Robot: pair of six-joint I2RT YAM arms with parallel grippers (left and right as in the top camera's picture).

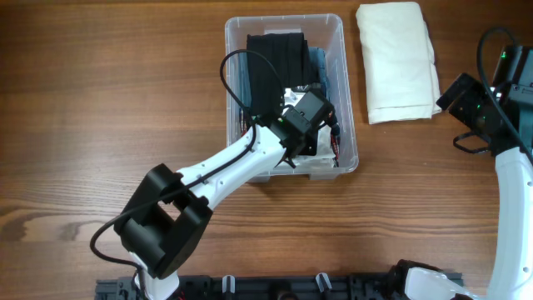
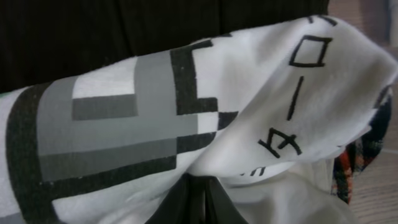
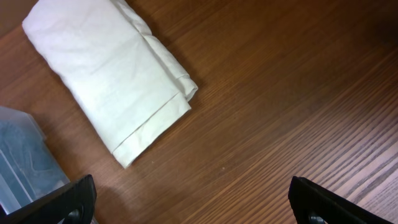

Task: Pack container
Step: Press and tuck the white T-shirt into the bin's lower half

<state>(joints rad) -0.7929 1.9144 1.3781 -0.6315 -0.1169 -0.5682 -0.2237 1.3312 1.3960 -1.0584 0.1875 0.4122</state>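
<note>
Our left gripper (image 1: pixel 301 117) is clamped on a white printed garment (image 2: pixel 205 93) inside the clear, round-cornered container (image 1: pixel 283 18) at the table's (image 1: pixel 83 125) 12 o'clock, arm reaching in from 7 o'clock. We see the right gripper (image 3: pixel 193 211) spread open at 3 o'clock.

You're at a robot test bench, not in a home.
Your left arm (image 1: pixel 225 162) and right arm (image 1: pixel 512 192) rise from a black mounting rail (image 1: pixel 275 287) at the edge of a wood-grain table (image 1: pixel 100 100), a cable (image 1: pixel 229 71) looping loose, with a clear container (image 1: pixel 283 19) and a folded cream cloth (image 1: pixel 398 58) set out as props.
</note>
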